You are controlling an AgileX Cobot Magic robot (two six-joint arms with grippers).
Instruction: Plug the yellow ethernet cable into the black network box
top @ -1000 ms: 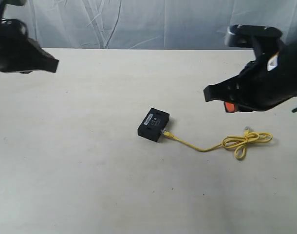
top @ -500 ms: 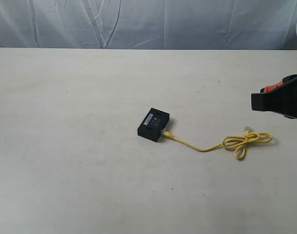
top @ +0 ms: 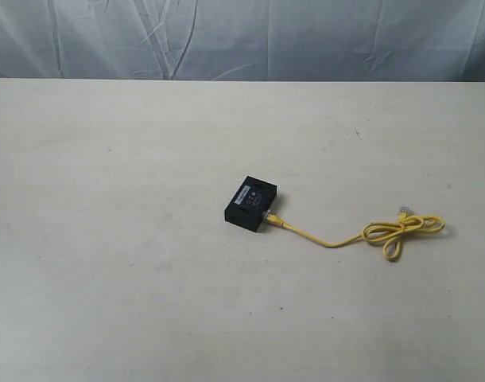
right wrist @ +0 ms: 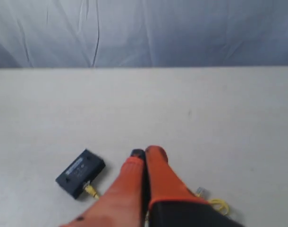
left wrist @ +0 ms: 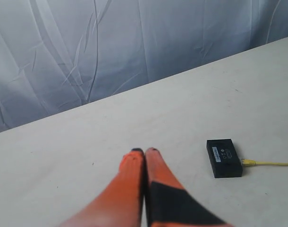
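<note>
The black network box (top: 251,203) lies flat near the middle of the table, white label on top. One plug of the yellow ethernet cable (top: 330,241) sits in the box's side port; the cord runs right into a loose loop (top: 403,229) with a free clear plug (top: 403,211). Neither arm shows in the exterior view. In the left wrist view my left gripper (left wrist: 144,151) is shut and empty, well away from the box (left wrist: 224,157). My right gripper (right wrist: 146,152) is shut with nothing in it, high above the table, with the box (right wrist: 80,173) and cable plug (right wrist: 90,190) to one side.
A pale table (top: 115,239) fills the scene, with a wrinkled grey-blue cloth backdrop (top: 242,36) behind its far edge. The cable's free plug (right wrist: 201,192) and part of its loop (right wrist: 219,206) lie far below the right gripper's fingers.
Both arms have drawn back out of the exterior view: the left one left first, the right one moved off the right edge. Box and cable have not moved.
</note>
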